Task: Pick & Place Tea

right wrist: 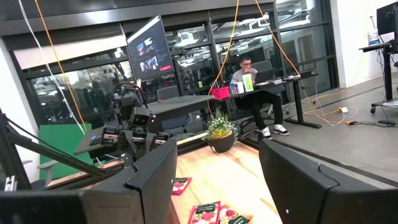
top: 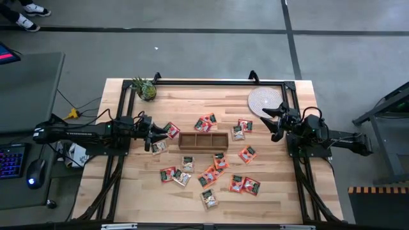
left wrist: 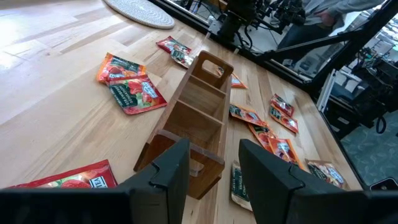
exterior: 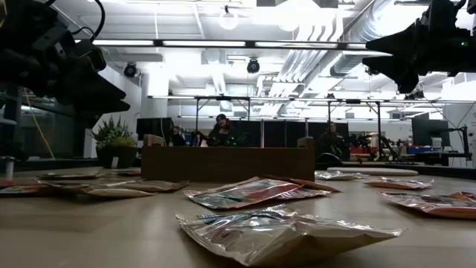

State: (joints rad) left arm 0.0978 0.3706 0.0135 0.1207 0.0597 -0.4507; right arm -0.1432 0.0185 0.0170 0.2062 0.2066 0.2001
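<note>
The tea is several small orange-red sachets [top: 244, 185] lying flat all over the wooden table, around a long brown wooden box [top: 203, 140] with three compartments. In the left wrist view the box [left wrist: 199, 112] stands just beyond my fingers, with sachets [left wrist: 127, 81] on both sides of it. My left gripper [top: 151, 135] hovers open at the box's left end, above two sachets [top: 159, 147], with nothing between its fingers. My right gripper [top: 271, 124] is open and raised at the table's right side, near the mat, pointing toward the left arm.
A round pale woven mat [top: 265, 100] lies at the far right corner and a small potted plant [top: 146, 89] at the far left. Black frame rails [top: 204, 81] border the table. A person [right wrist: 249, 81] sits at a desk beyond the table.
</note>
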